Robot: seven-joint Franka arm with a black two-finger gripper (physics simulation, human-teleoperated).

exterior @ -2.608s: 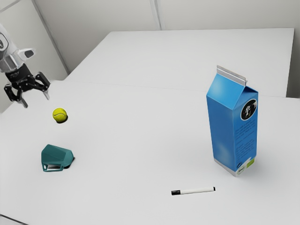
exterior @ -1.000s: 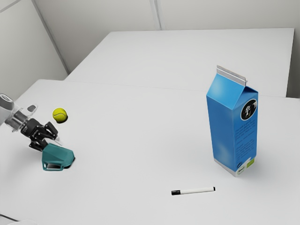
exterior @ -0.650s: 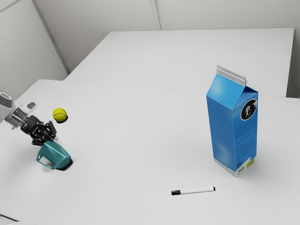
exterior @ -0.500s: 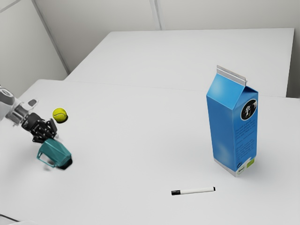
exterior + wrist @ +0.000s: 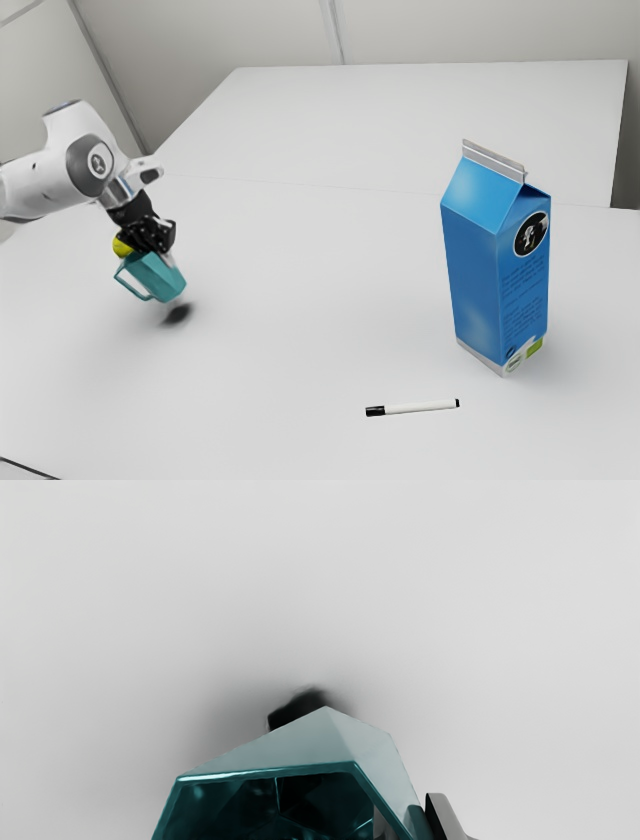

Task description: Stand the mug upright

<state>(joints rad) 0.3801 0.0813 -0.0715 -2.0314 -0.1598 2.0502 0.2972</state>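
Note:
Off the table, the teal mug (image 5: 157,277) hangs from my gripper (image 5: 166,254) in the exterior view, its shadow a little below it. It leans, with its mouth up toward the hand, its base lower toward the exterior view's right, and its handle on the exterior view's left. In the wrist view the open mouth of the mug (image 5: 300,767) faces the camera. There my gripper (image 5: 406,825) pinches the mug's wall near the rim, one finger inside and the other outside.
A yellow tennis ball (image 5: 121,246) is partly hidden behind the gripper and mug. Toward the exterior view's right a tall blue carton (image 5: 495,270) stands upright on the white table (image 5: 300,290), and a marker (image 5: 412,407) lies nearer the camera.
The gripper came down to the mug lying on its side, shut on its wall, and raised it off the table, up and toward the exterior view's right. The mug has tipped mouth-up.

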